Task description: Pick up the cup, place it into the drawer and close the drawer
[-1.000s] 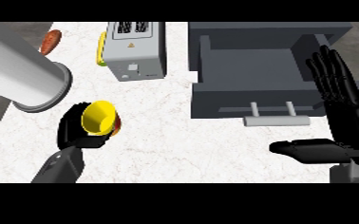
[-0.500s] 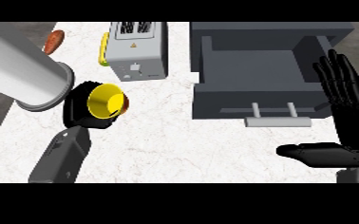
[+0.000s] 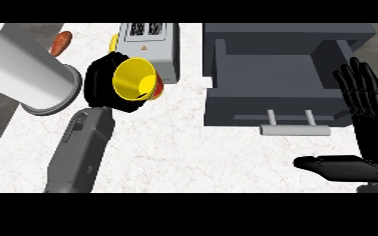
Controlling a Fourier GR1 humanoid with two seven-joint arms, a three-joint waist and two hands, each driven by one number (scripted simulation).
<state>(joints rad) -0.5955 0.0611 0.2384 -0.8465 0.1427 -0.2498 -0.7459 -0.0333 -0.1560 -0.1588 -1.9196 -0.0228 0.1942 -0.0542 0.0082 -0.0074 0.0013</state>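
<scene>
A yellow cup (image 3: 135,79) with a red underside is held above the counter at the left, its mouth facing me. My left hand (image 3: 101,81) is curled round it from the left and below. The grey drawer (image 3: 277,75) stands pulled open at the right, its inside bare, with a pale bar handle (image 3: 294,128) on its front. My right hand (image 3: 359,97) rests open at the right edge, fingers pointing up beside the drawer, thumb stretched out to the left lower down.
A large white cylinder (image 3: 33,75) lies at the left edge beside the cup. A grey toaster (image 3: 151,45) stands behind the cup. A reddish-brown object (image 3: 61,42) sits at the back left. Marble counter (image 3: 192,155) spreads in front.
My left hand has lifted the cup and carried it up and to the right, toward the toaster. The right hand has stayed almost still.
</scene>
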